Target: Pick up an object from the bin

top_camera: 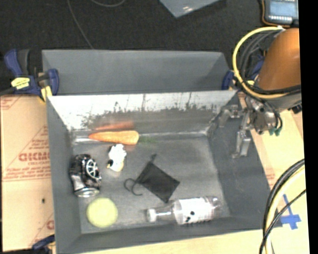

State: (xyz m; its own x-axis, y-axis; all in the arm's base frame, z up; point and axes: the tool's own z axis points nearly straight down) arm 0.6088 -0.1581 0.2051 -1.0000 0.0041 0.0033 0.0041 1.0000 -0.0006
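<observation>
My gripper hangs over the bin's right sloping wall, near the back right corner. Its metal fingers stand open with nothing between them. The nearest loose things lie apart from it on the bin floor. A clear plastic bottle with a white label lies on its side along the front edge. A flat black pouch with a thin loop sits in the middle. An orange carrot lies along the back edge at the left.
Left of the pouch are a small white toy figure, a black and silver wheeled object and a yellow-green ball in the front left corner. The floor under the gripper's side is bare grey metal.
</observation>
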